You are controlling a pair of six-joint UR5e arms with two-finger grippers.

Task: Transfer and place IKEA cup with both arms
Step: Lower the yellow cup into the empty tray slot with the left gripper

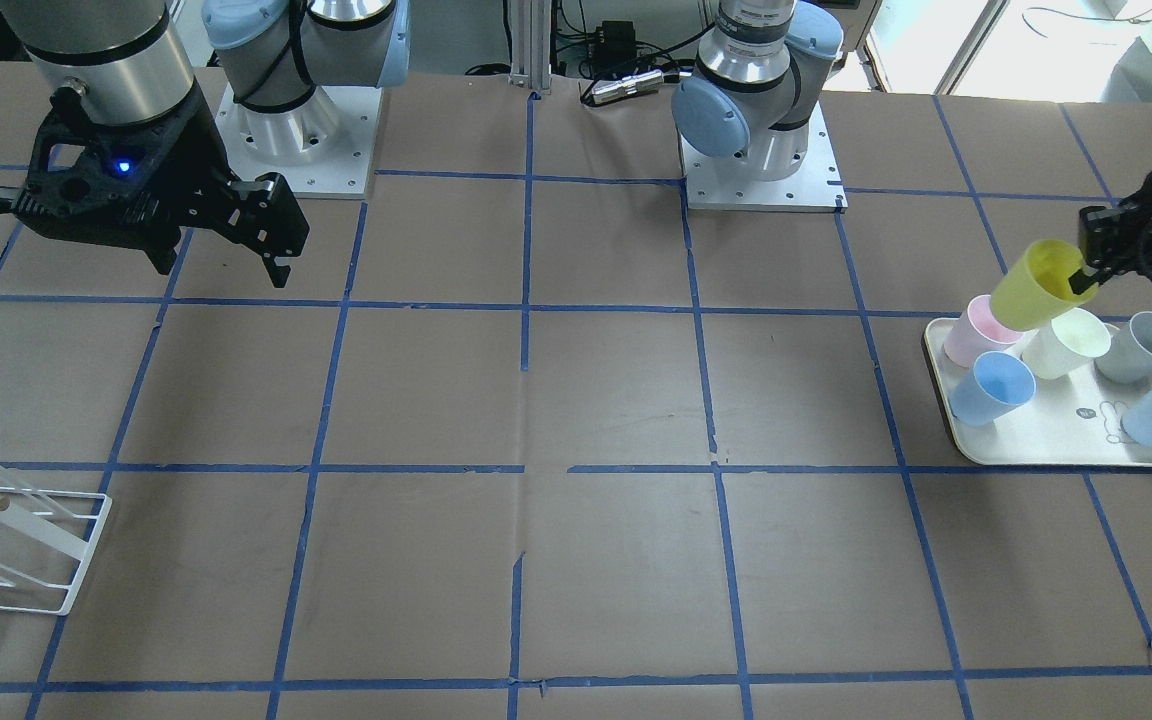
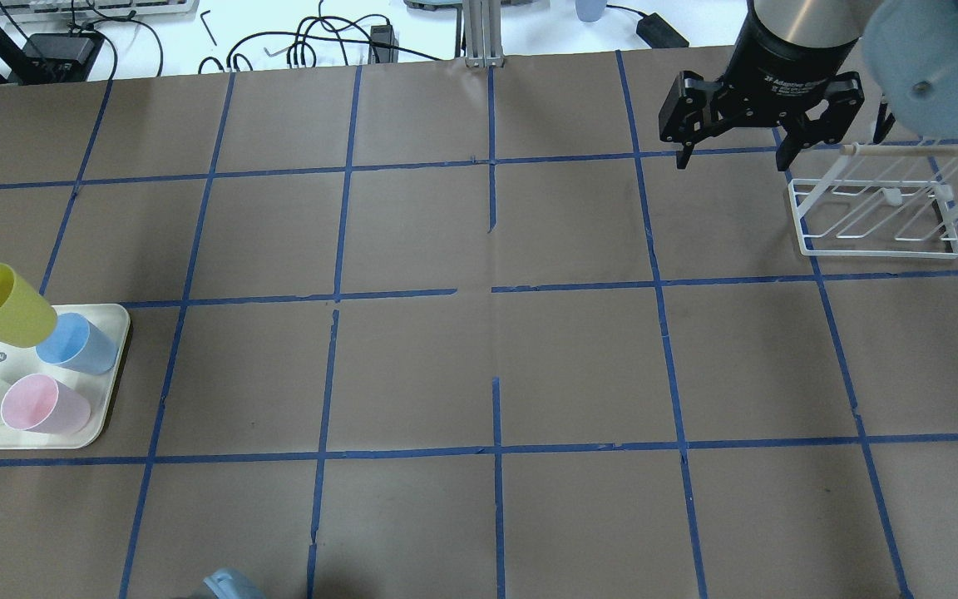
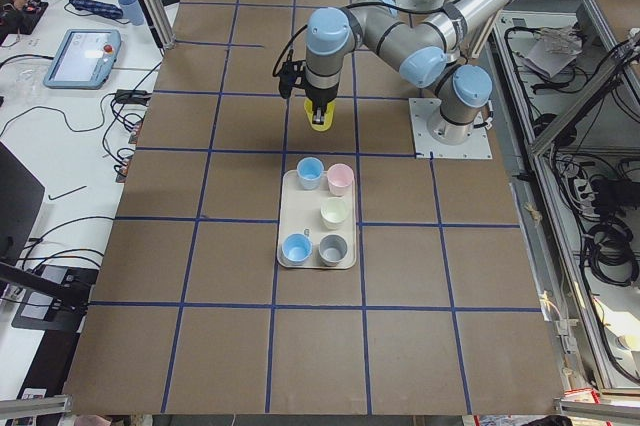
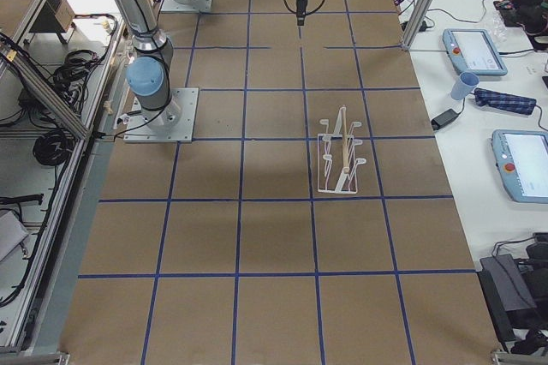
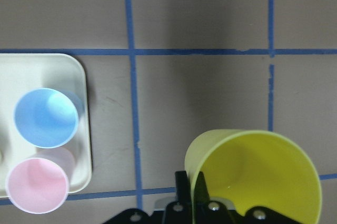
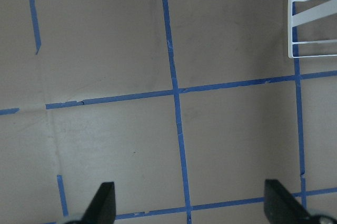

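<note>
The bright yellow IKEA cup hangs tilted in the air over the table beside the white tray. My left gripper is shut on its rim, one finger inside and one outside. The left wrist view shows the cup open-side up, pinched at its rim, above the brown table beside the tray. In the overhead view the cup is at the far left. My right gripper is open and empty, hovering high over the table's other end.
The tray holds pink, pale cream, grey and two light blue cups. A white wire rack with a wooden rod stands beside the right gripper, also in the right wrist view.
</note>
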